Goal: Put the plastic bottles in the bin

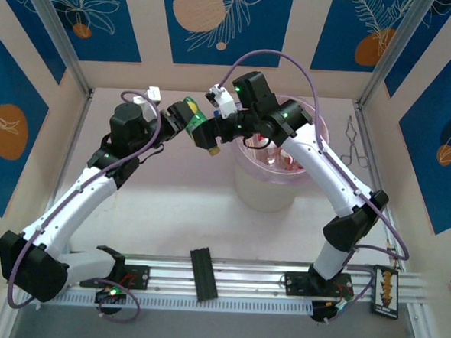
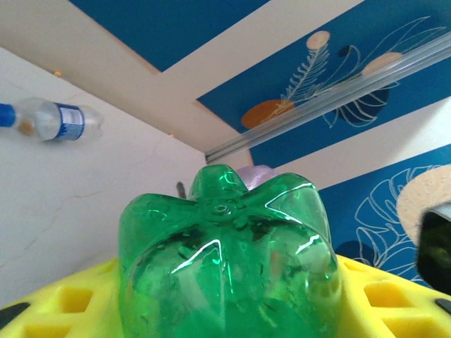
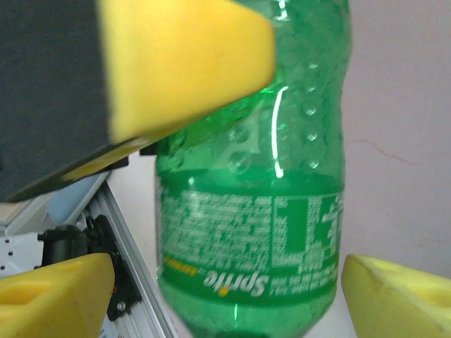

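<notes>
A green Sprite bottle (image 1: 200, 126) with a yellow cap hangs in the air just left of the bin (image 1: 264, 190), a cream bucket lined with a pinkish bag. My left gripper (image 1: 181, 120) is shut on the bottle; its ribbed base (image 2: 225, 246) sits between the yellow fingers (image 2: 384, 299). My right gripper (image 1: 226, 128) is open around the labelled body (image 3: 250, 232), with its yellow fingertips (image 3: 53, 296) a little off on either side. Clear bottles with red labels (image 1: 271, 152) lie inside the bin. Another clear bottle (image 2: 55, 120) with a blue label lies on the table.
The left gripper's yellow pad (image 3: 183, 63) crosses the top left of the right wrist view. Metal forceps (image 1: 354, 143) lie at the table's right edge. A black block (image 1: 203, 273) sits on the rail between the arm bases. Patterned walls close the back and sides.
</notes>
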